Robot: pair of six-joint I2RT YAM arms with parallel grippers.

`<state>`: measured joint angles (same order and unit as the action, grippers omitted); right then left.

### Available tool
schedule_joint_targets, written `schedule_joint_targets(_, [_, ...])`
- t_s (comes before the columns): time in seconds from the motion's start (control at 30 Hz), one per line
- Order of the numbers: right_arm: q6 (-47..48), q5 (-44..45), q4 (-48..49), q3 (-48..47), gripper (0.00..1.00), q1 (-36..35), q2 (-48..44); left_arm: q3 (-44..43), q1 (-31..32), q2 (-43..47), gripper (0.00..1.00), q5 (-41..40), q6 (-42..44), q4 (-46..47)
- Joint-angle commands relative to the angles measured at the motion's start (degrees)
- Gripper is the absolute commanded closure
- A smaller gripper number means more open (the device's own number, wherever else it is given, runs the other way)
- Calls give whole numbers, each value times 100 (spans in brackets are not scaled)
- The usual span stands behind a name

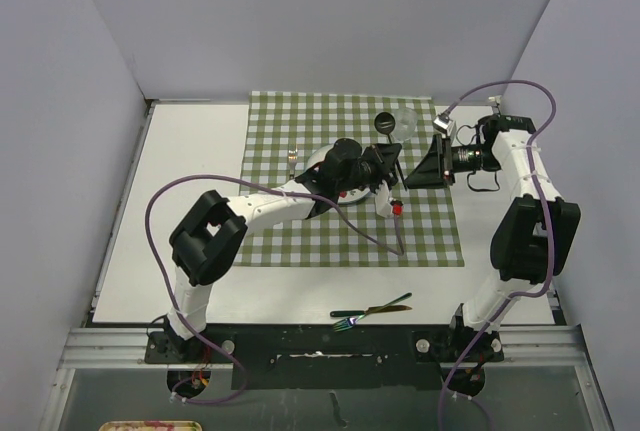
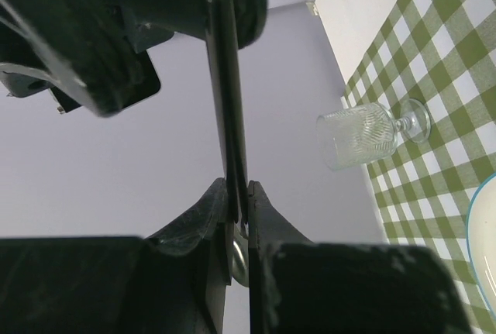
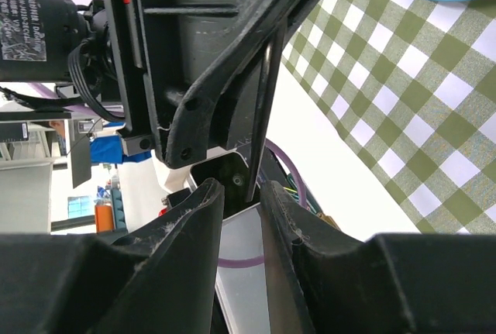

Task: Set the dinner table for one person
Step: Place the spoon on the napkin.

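My left gripper (image 1: 392, 164) (image 2: 239, 187) hangs over the green-and-white checked cloth (image 1: 300, 231) on the dinner table (image 1: 180, 171), shut on the thin handle of a black utensil (image 2: 225, 78) with a round dark head (image 1: 383, 123). The right gripper (image 1: 410, 164) (image 3: 242, 191) faces it from the right. Its jaws stand apart around the same handle (image 3: 263, 101), which lies close to one finger. A white blue-rimmed plate (image 1: 322, 163) (image 2: 487, 233) lies under the left arm. Behind the grippers a clear stemmed glass (image 1: 407, 119) (image 2: 364, 136) stands upright.
A fork and a knife (image 1: 372, 313) lie together on the bare table near the front edge, between the arm bases. A metal fork lies on the cloth left of the plate. Grey walls close in the table on three sides.
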<state>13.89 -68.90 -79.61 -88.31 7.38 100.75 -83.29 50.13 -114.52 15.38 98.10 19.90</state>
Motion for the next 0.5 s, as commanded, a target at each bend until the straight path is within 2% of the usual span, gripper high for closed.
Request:
schedule_joint_targets(0.0, [-61,-9,61,-165,72,-69,-229,-177,-14,574,100,70,68,217])
schedule_joint_targets(0.47, [-79,-35,60,-181,73,-91,-214,-504,63,358,100,77,96,93])
